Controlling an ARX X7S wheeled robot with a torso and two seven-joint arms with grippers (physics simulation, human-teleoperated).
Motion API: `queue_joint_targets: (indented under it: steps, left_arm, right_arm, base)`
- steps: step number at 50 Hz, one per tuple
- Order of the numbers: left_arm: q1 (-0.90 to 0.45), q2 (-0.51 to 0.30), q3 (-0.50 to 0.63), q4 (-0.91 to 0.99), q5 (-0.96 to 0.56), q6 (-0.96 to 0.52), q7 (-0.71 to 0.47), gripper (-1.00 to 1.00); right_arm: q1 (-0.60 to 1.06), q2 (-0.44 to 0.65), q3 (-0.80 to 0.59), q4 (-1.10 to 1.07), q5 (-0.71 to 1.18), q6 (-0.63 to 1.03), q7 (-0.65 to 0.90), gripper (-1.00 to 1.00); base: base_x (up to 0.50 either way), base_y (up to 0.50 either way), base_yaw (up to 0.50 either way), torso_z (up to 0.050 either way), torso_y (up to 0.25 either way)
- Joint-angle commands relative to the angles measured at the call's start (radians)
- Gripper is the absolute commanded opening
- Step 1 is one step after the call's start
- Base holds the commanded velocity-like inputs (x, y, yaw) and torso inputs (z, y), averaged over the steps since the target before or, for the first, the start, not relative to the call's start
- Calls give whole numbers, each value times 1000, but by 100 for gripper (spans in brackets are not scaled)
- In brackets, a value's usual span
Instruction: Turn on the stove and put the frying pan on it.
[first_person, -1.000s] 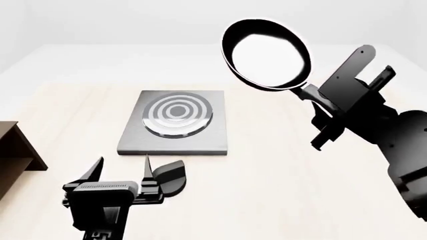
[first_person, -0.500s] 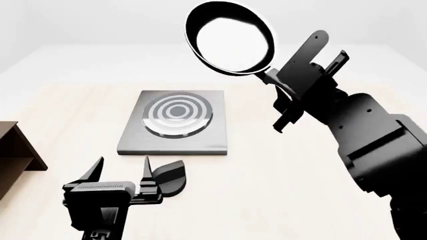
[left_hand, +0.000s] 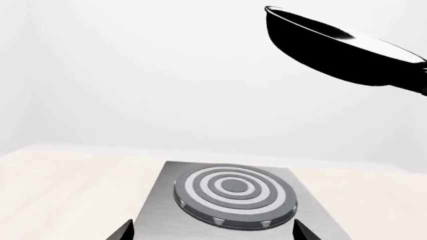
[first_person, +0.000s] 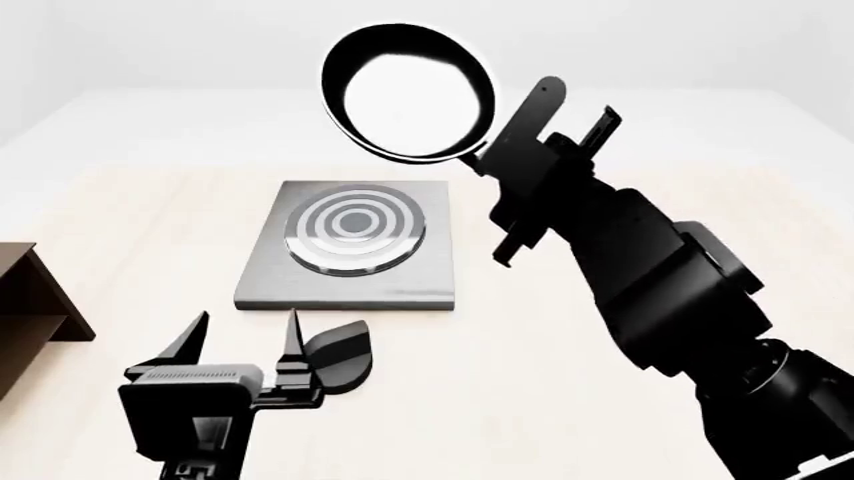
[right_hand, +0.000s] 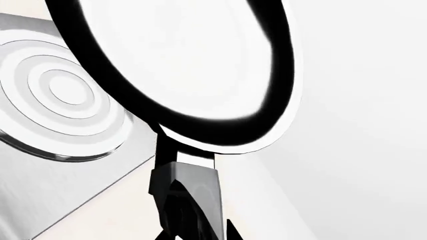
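The stove (first_person: 400, 275) is a grey square plate with a ringed burner (first_person: 355, 228) on the pale table. Its black teardrop knob (first_person: 338, 353) lies in front of it, just right of my left gripper (first_person: 243, 338), which is open and empty. In the left wrist view the open fingertips (left_hand: 124, 232) frame the stove (left_hand: 230, 192). My right gripper (first_person: 498, 158) is shut on the handle of the frying pan (first_person: 407, 92) and holds it tilted, high above the stove's far right side. The pan also shows in the left wrist view (left_hand: 333, 47) and the right wrist view (right_hand: 180, 55), over the burner (right_hand: 60, 100).
A dark brown wooden shelf (first_person: 34, 300) stands at the table's left edge, left of my left gripper. The light table (first_person: 561, 330) runs right of the stove under my right arm.
My right arm has swung the pan to the left, from right of the stove to above its far right side. The left gripper has not moved.
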Motion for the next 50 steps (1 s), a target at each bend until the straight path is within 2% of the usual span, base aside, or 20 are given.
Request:
queue_joint_targets:
  steps: [1, 10, 39, 50]
  left_arm:
    - [6, -4, 5, 2, 1, 20, 9, 100]
    - [12, 0, 1, -4, 0, 48, 10, 100]
    - [17, -5, 17, -14, 21, 73, 9, 100]
    - [14, -5, 20, -18, 9, 66, 8, 100]
  right_arm:
    - [32, -90, -2, 112, -92, -75, 74, -100]
    - [36, -169, -3, 229, -96, -136, 127, -100]
    - [78, -316, 15, 438, -104, -227, 257, -100]
    - [112, -382, 6, 569, -102, -288, 302, -100]
  base:
    - [0, 0, 0, 0, 0]
    - [0, 0, 0, 0, -42]
    - [0, 0, 0, 0, -247]
    - [-1, 0, 0, 0, -9]
